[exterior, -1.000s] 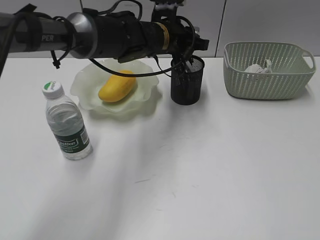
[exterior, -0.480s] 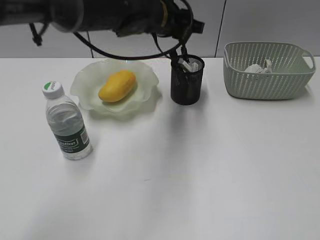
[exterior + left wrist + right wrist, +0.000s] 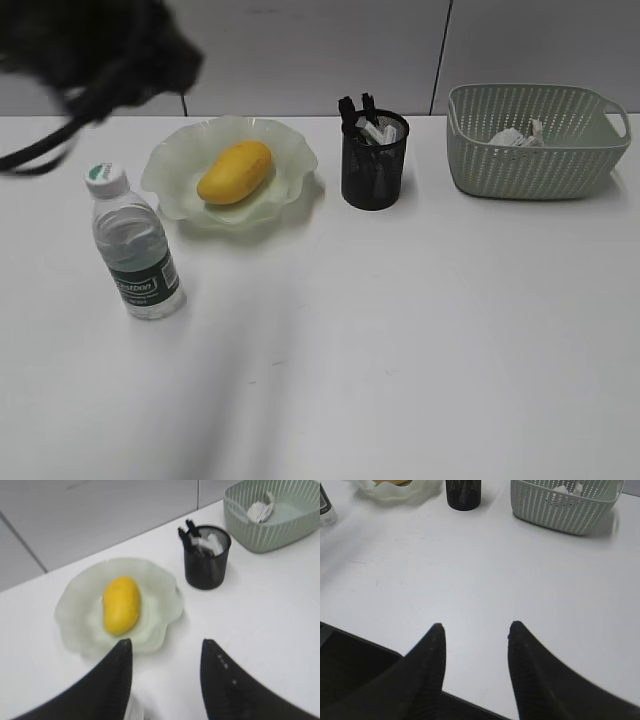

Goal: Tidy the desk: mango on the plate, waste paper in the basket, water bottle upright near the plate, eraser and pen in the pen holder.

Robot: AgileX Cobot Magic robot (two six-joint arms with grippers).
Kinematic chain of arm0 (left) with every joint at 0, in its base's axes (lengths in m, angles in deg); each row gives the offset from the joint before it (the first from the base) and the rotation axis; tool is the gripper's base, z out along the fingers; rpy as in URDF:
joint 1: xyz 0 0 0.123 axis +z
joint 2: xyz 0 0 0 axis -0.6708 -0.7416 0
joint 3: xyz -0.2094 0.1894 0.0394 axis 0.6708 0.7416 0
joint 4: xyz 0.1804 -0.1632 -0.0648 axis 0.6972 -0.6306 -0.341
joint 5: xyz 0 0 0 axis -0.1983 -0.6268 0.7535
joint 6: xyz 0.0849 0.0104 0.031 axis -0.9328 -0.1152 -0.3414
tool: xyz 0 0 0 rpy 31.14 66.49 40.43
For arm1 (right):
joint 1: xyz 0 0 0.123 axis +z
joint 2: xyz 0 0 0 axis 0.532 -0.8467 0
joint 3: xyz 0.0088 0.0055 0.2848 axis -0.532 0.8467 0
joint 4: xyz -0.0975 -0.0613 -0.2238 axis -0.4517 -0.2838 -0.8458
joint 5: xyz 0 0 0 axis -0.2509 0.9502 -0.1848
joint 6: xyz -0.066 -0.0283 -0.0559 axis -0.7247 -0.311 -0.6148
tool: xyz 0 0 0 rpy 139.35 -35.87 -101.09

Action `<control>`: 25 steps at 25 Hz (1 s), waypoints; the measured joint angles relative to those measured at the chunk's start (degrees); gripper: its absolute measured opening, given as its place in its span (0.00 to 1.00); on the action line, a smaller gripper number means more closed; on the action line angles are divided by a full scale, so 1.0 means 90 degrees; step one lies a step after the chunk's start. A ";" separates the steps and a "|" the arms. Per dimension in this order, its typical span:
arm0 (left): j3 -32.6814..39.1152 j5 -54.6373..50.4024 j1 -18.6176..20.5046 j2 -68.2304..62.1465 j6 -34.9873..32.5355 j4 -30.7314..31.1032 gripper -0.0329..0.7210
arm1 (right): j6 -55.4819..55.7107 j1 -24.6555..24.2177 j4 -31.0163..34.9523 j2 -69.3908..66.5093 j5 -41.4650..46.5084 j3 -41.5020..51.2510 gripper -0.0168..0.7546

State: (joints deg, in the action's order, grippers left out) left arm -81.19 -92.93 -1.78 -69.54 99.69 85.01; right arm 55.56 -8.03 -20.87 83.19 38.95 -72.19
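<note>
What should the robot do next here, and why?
Probably just pull the left gripper back to rest. The mango lies on the plate, the waste paper is in the basket, the water bottle stands upright beside the plate, and the pen holder holds items. Nothing seems left to tidy.

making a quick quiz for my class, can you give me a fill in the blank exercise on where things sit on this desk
1. The mango lies on the ____ green dish with the wavy rim.
2. The water bottle stands ____ on the desk, left of the plate.
3. The crumpled waste paper sits inside the ____.
4. The black mesh pen holder stands between the plate and the ____.

Missing words: pale; upright; basket; basket
</note>
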 joint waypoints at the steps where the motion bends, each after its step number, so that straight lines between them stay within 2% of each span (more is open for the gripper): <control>1: 0.0397 -0.0226 0.0000 0.0645 -0.0038 -0.0070 0.50 | 0.0000 0.0000 0.0000 0.0000 0.0000 0.0000 0.46; 3: 0.1191 -0.0711 0.0000 0.1832 -0.0262 -0.0349 0.55 | 0.0000 0.0000 0.0000 0.0000 0.0000 0.0000 0.46; 6: 0.1827 -0.1540 0.0000 0.3806 -0.0953 -0.1050 0.61 | 0.0000 0.0000 0.0000 0.0000 0.0000 0.0000 0.46; 11: 0.2006 -0.3346 0.0000 0.5734 -0.2247 -0.2140 0.63 | 0.0000 0.0000 0.0000 0.0000 0.0000 0.0000 0.46; 14: 0.2018 -0.3989 0.0000 0.6553 -0.2777 -0.2724 0.63 | 0.0000 0.0000 0.0000 0.0000 0.0000 0.0000 0.46; 19: 0.2267 -0.4340 0.0000 0.7652 -0.2989 -0.3033 0.62 | 0.0000 0.0000 0.0000 0.0000 0.0000 0.0000 0.46; 25: 0.2632 -0.3987 0.0000 0.7790 -0.3007 -0.3154 0.62 | 0.0000 0.0000 -0.0001 0.0000 -0.0006 0.0000 0.46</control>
State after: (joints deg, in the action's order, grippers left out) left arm -57.49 -128.81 -1.78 0.57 72.63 56.62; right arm 55.56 -8.03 -20.87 83.19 38.89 -72.19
